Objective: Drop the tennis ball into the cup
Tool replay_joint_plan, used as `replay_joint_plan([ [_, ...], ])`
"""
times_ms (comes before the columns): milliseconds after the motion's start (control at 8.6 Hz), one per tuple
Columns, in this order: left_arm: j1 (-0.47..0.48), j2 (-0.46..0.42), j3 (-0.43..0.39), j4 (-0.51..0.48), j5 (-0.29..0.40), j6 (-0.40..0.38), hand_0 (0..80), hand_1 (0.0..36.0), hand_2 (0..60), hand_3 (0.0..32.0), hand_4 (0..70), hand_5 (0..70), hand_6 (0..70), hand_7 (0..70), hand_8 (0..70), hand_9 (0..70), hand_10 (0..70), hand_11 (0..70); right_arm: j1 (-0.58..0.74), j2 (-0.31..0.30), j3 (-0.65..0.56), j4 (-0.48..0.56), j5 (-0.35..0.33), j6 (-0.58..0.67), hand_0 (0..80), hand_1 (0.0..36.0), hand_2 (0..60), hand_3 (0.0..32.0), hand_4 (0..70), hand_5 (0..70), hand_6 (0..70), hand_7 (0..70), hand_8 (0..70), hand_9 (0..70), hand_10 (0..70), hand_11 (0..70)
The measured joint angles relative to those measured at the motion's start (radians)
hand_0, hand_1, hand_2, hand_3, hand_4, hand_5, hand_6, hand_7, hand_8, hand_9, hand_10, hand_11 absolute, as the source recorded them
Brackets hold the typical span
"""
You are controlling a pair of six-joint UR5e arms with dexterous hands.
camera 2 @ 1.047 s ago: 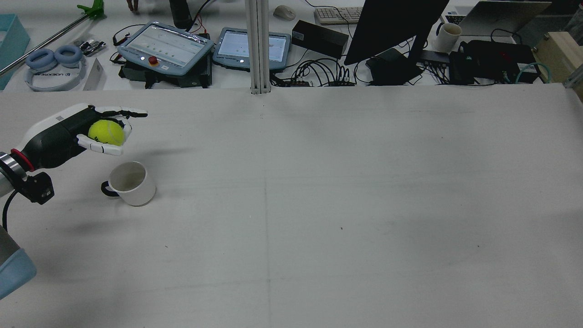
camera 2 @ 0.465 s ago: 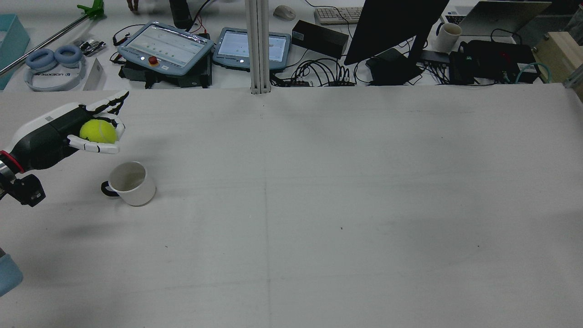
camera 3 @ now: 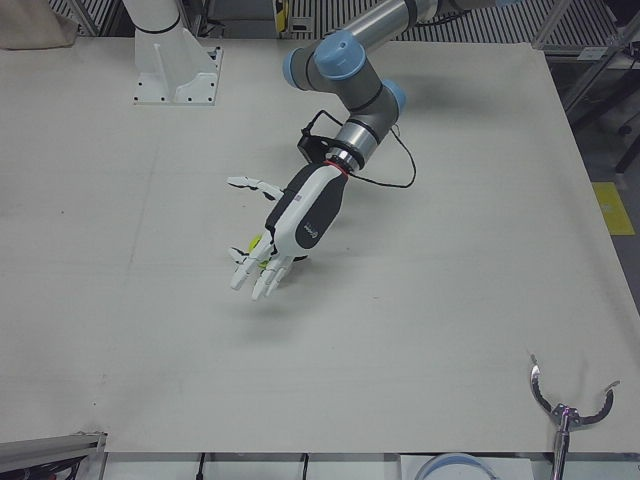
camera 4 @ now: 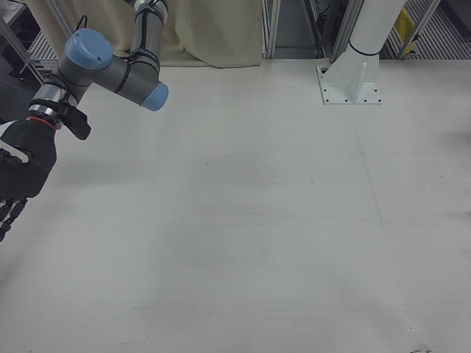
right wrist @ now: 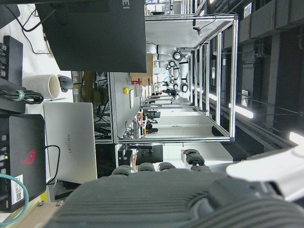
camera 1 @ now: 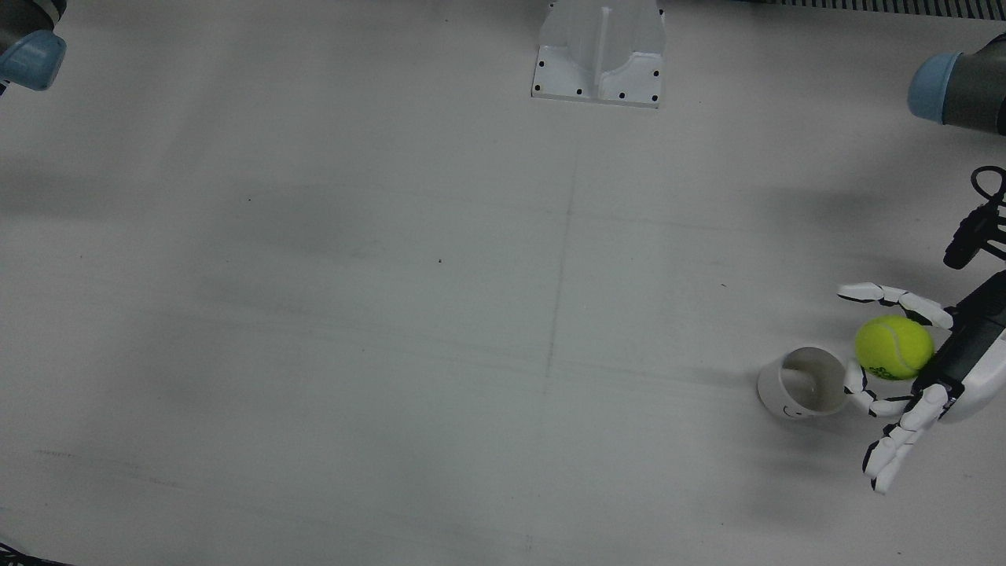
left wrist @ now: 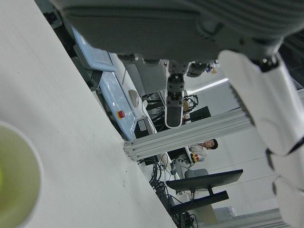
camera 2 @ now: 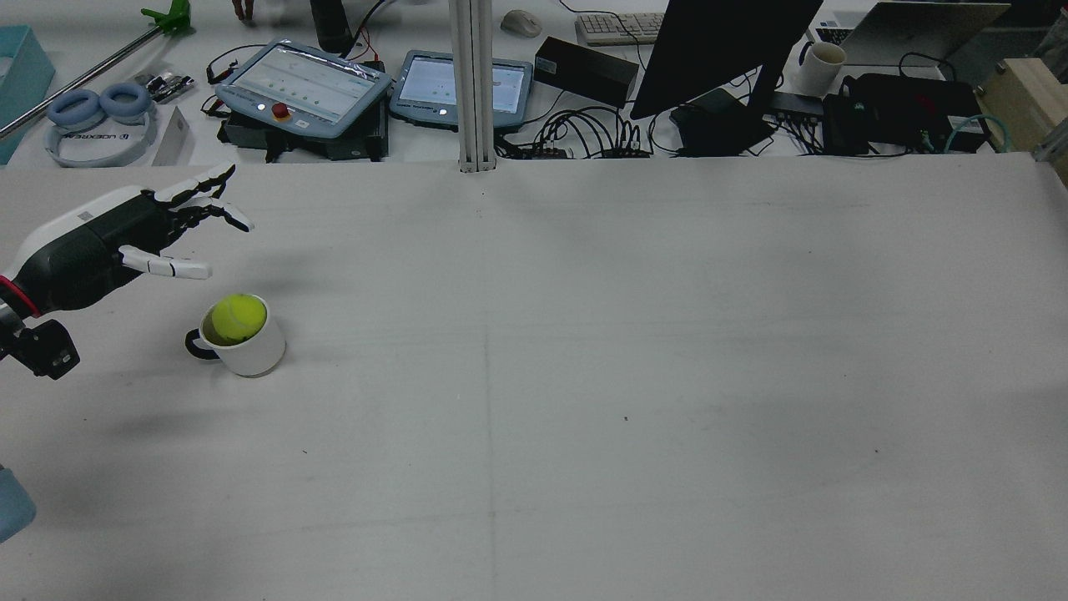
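Observation:
The yellow-green tennis ball [camera 2: 238, 317] sits in the mouth of the white cup [camera 2: 252, 355], which stands upright on the table with its dark handle facing the robot. My left hand [camera 2: 100, 242] hovers just beyond and to the left of the cup, fingers spread, holding nothing. In the front view the ball [camera 1: 894, 347] shows beside the open palm of the left hand [camera 1: 939, 369], right of the cup [camera 1: 786, 399]. The left-front view shows the left hand [camera 3: 300, 215] palm down over the cup. My right hand [camera 4: 18, 173] hangs at the far side, fingers loose, empty.
Beyond the table's far edge lie two teach pendants [camera 2: 304, 83], a black monitor [camera 2: 717, 50], cables and headphones [camera 2: 96, 125]. A metal post [camera 2: 472, 83] stands at the middle back. A pedestal base [camera 1: 599, 51] sits at the robot's side.
The left hand drew back left and opened its fingers. The ball left the hand and now sits in the cup's mouth. The cup has not moved.

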Motion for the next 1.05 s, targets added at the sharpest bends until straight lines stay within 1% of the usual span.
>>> replay_joint_plan([
  [116, 0.001, 0.001, 0.000, -0.002, 0.000, 0.000, 39.6, 13.1, 16.3, 0.0, 7.5, 0.0, 0.3, 12.9, 0.0, 1.1, 0.0, 0.0, 0.000, 0.000, 0.000, 0.000, 0.000, 0.000, 0.0, 0.0, 0.0, 0.0, 0.0, 0.0, 0.0, 0.0, 0.0, 0.0, 0.0, 0.0],
  [233, 0.001, 0.001, -0.001, -0.003, 0.000, 0.000, 39.5, 13.4, 17.0, 0.0, 7.9, 0.0, 0.2, 14.1, 0.0, 1.4, 0.0, 0.0, 0.000, 0.000, 0.000, 0.000, 0.000, 0.000, 0.0, 0.0, 0.0, 0.0, 0.0, 0.0, 0.0, 0.0, 0.0, 0.0, 0.0, 0.0],
  [349, 0.001, 0.001, -0.002, -0.003, 0.000, -0.001, 38.2, 12.8, 18.7, 0.0, 8.5, 0.0, 0.4, 16.2, 0.0, 1.8, 0.0, 0.0, 0.000, 0.000, 0.000, 0.000, 0.000, 0.000, 0.0, 0.0, 0.0, 0.0, 0.0, 0.0, 0.0, 0.0, 0.0, 0.0, 0.0, 0.0],
  [465, -0.001, 0.001, -0.014, -0.003, 0.002, -0.007, 37.5, 12.7, 20.0, 0.0, 6.7, 0.0, 0.9, 16.2, 0.0, 1.8, 0.0, 0.0, 0.000, 0.000, 0.000, 0.000, 0.000, 0.000, 0.0, 0.0, 0.0, 0.0, 0.0, 0.0, 0.0, 0.0, 0.0, 0.0, 0.0, 0.0],
  [581, -0.014, -0.001, -0.044, 0.007, 0.002, -0.029, 38.8, 13.4, 15.7, 0.0, 1.2, 0.0, 0.0, 15.9, 0.0, 1.7, 0.0, 0.0, 0.000, 0.000, 0.000, 0.000, 0.000, 0.000, 0.0, 0.0, 0.0, 0.0, 0.0, 0.0, 0.0, 0.0, 0.0, 0.0, 0.0, 0.0],
  [698, -0.067, -0.010, -0.067, 0.032, 0.003, -0.046, 43.8, 16.0, 13.0, 0.0, 0.0, 0.1, 0.1, 13.3, 0.0, 1.2, 0.0, 0.0, 0.000, 0.000, 0.000, 0.000, 0.000, 0.000, 0.0, 0.0, 0.0, 0.0, 0.0, 0.0, 0.0, 0.0, 0.0, 0.0, 0.0, 0.0],
  [814, -0.149, -0.027, -0.077, 0.074, 0.003, -0.055, 47.4, 20.5, 12.5, 0.0, 0.0, 0.0, 0.0, 11.9, 0.0, 0.9, 0.0, 0.0, 0.000, 0.000, 0.000, 0.000, 0.000, -0.001, 0.0, 0.0, 0.0, 0.0, 0.0, 0.0, 0.0, 0.0, 0.0, 0.0, 0.0, 0.0],
  [930, -0.240, -0.040, -0.070, 0.110, 0.004, -0.058, 49.7, 23.2, 12.4, 0.0, 0.0, 1.4, 0.4, 11.3, 0.0, 0.8, 0.0, 0.0, 0.000, 0.000, 0.001, 0.000, 0.000, -0.001, 0.0, 0.0, 0.0, 0.0, 0.0, 0.0, 0.0, 0.0, 0.0, 0.0, 0.0, 0.0],
  [1047, -0.325, -0.055, -0.060, 0.153, 0.004, -0.061, 55.3, 28.8, 11.2, 0.0, 0.0, 2.6, 0.0, 11.7, 0.0, 0.9, 0.0, 0.0, 0.000, 0.000, 0.001, 0.000, 0.000, -0.001, 0.0, 0.0, 0.0, 0.0, 0.0, 0.0, 0.0, 0.0, 0.0, 0.0, 0.0, 0.0],
])
